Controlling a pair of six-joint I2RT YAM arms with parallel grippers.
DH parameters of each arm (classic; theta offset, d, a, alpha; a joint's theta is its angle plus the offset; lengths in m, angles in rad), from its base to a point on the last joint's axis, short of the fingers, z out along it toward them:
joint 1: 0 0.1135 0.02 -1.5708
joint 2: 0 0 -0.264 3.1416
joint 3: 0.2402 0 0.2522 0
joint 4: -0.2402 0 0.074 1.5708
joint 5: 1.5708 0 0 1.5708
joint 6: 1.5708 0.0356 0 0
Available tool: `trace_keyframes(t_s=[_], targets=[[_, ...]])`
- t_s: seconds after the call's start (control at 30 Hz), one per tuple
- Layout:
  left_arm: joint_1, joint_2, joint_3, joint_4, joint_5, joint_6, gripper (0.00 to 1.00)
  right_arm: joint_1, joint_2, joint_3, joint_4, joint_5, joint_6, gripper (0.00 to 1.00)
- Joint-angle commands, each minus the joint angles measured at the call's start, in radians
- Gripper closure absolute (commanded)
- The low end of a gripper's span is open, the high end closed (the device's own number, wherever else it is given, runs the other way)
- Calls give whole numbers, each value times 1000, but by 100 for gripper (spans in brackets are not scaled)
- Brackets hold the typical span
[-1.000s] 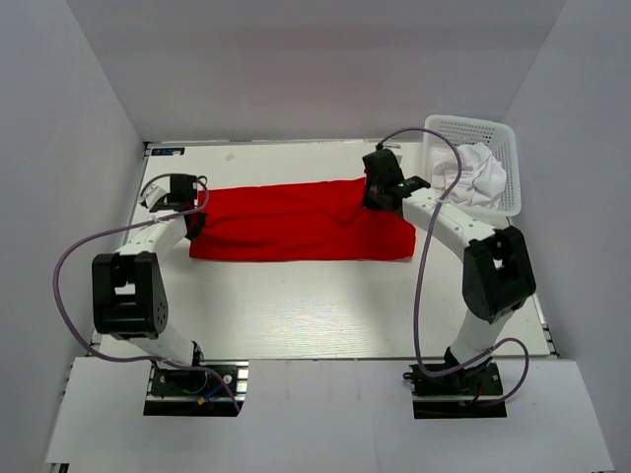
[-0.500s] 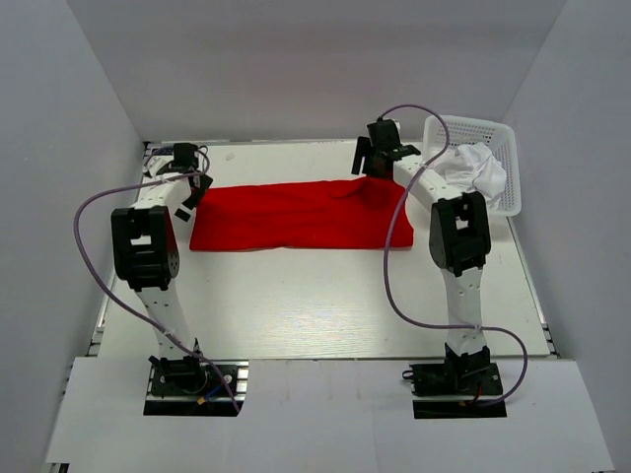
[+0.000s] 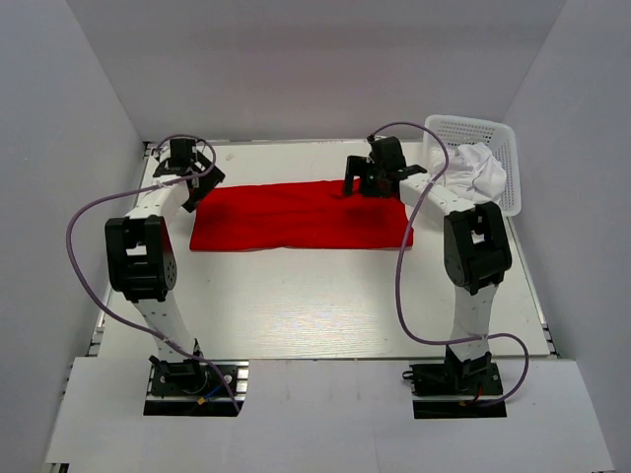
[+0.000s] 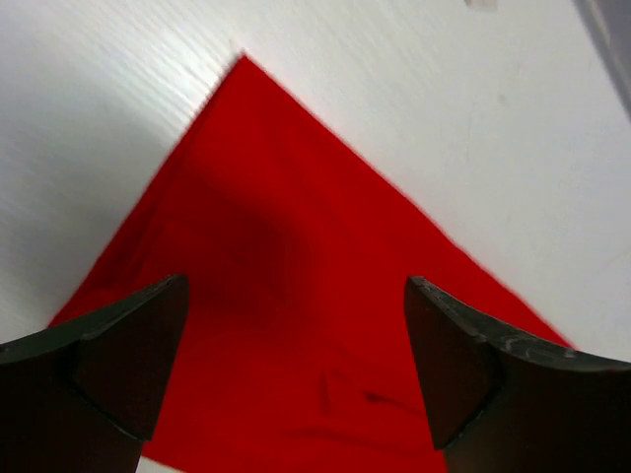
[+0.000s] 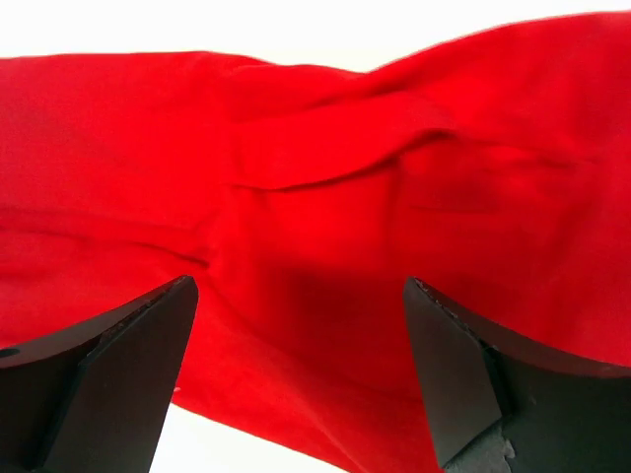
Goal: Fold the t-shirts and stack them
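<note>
Both arms reach fwd w/ jaws spread wide, holding nothing: left gripper [image 4: 296, 330] over the red t-shirt [image 3: 296, 217] far-left corner, right gripper [image 5: 299, 330] over its far-right edge (white tee [image 3: 480, 169] bunched in basket [image 3: 463, 123], partly hidden).

Top camera: high, near side, looking down. Wrist cameras: close over shared red shirt [image 3: 296, 215], opposite ends.

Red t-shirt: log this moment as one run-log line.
red t-shirt: long strip flat on table | left tool: open over its corner | right tool: open over rumpled end | basket: white garment inside
</note>
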Motion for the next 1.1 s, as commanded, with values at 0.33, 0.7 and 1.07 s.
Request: trace_keyframes(t_s=[0.33,0.7,1.07], targets=[[6,-338,-381,222,175,112,0,16,236,239,48,-47,-1,10],[15,-295,-323,159,195,121,0,10,414,437,234,83,-3,10],[-10,-286,-264,251,229,230,0,-10,311,418,314,81,-75,10]])
